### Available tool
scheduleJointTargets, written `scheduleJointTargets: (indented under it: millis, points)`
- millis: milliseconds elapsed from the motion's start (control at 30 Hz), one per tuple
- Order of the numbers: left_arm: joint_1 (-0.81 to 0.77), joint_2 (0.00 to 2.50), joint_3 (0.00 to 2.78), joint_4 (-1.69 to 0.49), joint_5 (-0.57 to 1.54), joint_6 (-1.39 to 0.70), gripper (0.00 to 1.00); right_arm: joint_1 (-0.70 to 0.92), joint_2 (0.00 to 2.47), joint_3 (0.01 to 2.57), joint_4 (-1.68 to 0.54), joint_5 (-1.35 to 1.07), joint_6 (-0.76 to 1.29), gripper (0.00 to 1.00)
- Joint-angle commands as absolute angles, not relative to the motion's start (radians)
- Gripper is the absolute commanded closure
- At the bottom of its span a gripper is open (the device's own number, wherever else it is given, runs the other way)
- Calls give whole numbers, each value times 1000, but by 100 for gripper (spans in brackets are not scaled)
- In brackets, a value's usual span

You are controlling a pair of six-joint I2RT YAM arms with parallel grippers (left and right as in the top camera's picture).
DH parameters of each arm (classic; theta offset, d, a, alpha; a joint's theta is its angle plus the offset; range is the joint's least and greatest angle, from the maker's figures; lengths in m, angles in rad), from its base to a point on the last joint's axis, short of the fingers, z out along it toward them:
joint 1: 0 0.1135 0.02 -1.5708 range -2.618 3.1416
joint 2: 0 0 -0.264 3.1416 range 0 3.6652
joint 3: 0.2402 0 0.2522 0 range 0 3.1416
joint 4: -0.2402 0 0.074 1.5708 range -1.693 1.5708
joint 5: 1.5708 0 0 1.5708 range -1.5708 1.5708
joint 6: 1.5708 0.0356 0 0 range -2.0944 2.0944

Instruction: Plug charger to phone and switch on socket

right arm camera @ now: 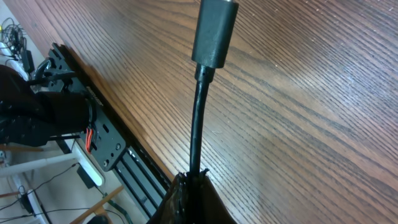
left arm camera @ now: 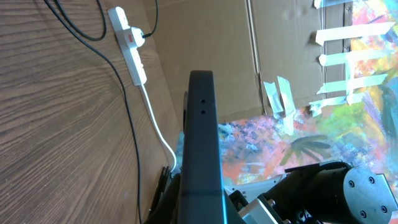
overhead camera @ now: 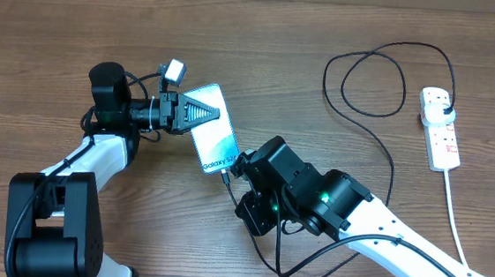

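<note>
Black charger cable (right arm camera: 198,124), pinched behind its connector tip (right arm camera: 214,31) by the closed right gripper (overhead camera: 232,171), meets the lower end of the phone (overhead camera: 215,140) clamped in the left gripper (overhead camera: 209,114); plugging seems underway, needing a straight push, with the socket (overhead camera: 440,127) right at the tip.

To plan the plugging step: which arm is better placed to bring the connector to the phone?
The right. Its jaws grip the charger near its connector, at the end of the phone, which the left arm holds.
</note>
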State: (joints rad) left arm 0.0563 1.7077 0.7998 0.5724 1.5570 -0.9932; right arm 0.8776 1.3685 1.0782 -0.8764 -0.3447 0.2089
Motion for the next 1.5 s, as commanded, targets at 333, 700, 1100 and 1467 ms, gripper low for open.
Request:
scheduleJointTargets:
  millis: [333,700,1100,1467]
  points:
    - [52,1705,807,580,1580,-973,96,873,1371,1114,-876,-361,241,96]
    - [52,1705,807,580,1580,-983,96,873,1371,1114,-890,-357,260,96]
    - [52,1705,807,580,1580,-984,96,873,1371,1114,-880,-360,257,96]
    - [52,1705,807,580,1580,-1002,96,873,1371,1114,-869,-360,258,96]
